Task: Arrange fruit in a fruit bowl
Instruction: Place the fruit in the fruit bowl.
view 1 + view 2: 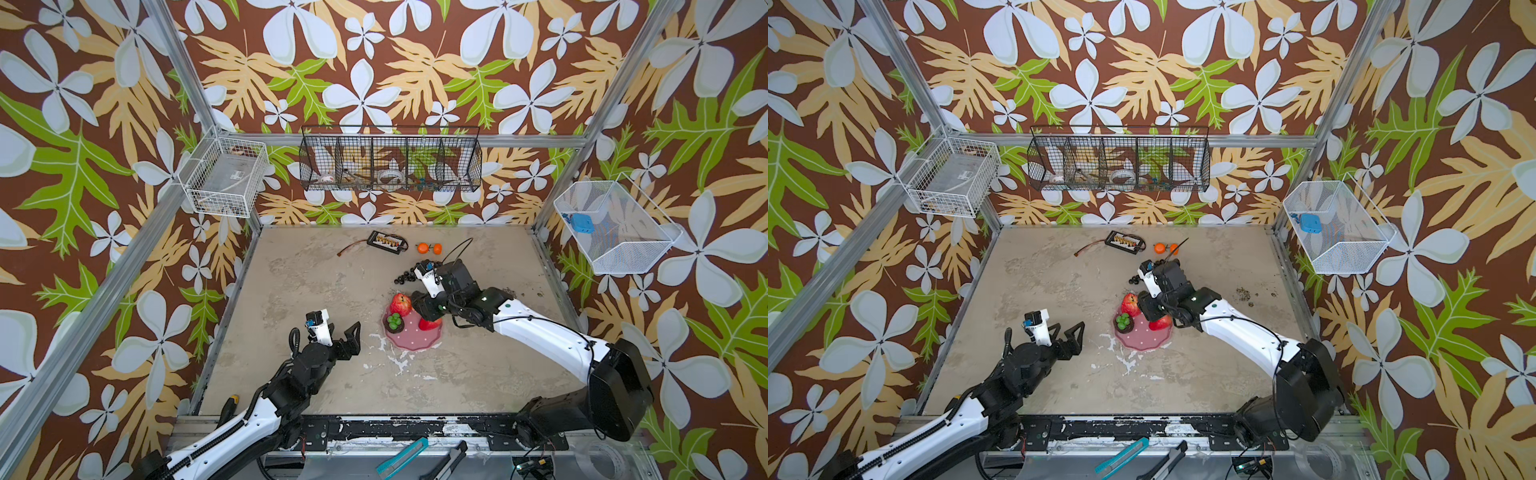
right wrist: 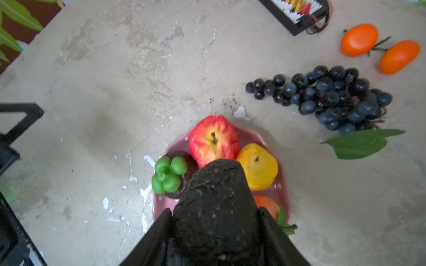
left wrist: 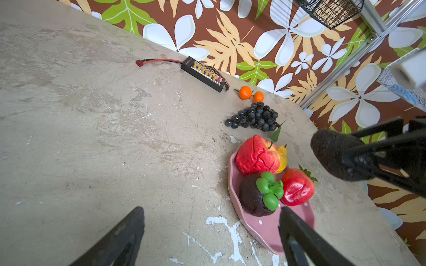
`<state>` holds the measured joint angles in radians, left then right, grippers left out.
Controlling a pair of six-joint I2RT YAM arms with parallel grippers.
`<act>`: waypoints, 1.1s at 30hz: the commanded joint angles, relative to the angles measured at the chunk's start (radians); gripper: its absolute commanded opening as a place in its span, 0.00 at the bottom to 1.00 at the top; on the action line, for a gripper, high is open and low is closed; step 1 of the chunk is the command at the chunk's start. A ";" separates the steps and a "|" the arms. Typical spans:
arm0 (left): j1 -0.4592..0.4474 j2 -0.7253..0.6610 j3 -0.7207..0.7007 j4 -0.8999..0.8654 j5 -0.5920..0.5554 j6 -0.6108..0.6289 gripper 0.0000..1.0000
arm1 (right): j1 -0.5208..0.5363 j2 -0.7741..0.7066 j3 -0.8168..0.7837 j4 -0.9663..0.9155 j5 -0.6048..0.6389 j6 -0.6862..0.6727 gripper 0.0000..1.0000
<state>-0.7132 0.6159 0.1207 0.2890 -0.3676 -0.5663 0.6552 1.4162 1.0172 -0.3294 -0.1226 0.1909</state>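
Observation:
The pink fruit bowl (image 1: 412,343) sits mid-table and holds a red apple (image 1: 400,304), a dark fruit with a green top (image 1: 394,322), a yellow lemon (image 2: 257,166) and a red berry-like fruit (image 3: 297,187). Just above the bowl, my right gripper (image 2: 214,210) is shut on a dark brown avocado-like piece (image 3: 334,159). Behind the bowl on the table lie the purple grape bunch (image 2: 329,96) with its leaf, and two oranges (image 1: 429,248) farther back. My left gripper (image 3: 212,214) stands open and empty, left of the bowl.
A black gadget with a cable (image 1: 385,242) lies near the back wall beside the oranges. Wire baskets hang on the back wall (image 1: 390,160) and on both side walls. Hand tools (image 1: 402,456) rest on the front rail.

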 commanded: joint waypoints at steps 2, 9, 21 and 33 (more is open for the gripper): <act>0.001 0.004 0.000 0.035 -0.016 0.013 0.92 | 0.013 -0.055 -0.077 0.053 0.019 0.066 0.55; 0.001 0.004 -0.003 0.034 -0.021 0.009 0.92 | 0.046 -0.092 -0.172 0.103 0.023 0.109 0.55; 0.001 0.002 -0.004 0.032 -0.027 0.008 0.92 | 0.078 -0.066 -0.239 0.181 0.038 0.140 0.55; 0.001 0.002 -0.006 0.032 -0.031 0.009 0.92 | 0.096 0.030 -0.227 0.251 0.084 0.154 0.55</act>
<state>-0.7132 0.6167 0.1169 0.2955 -0.3855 -0.5667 0.7513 1.4349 0.7795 -0.1120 -0.0746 0.3367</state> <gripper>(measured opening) 0.917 0.555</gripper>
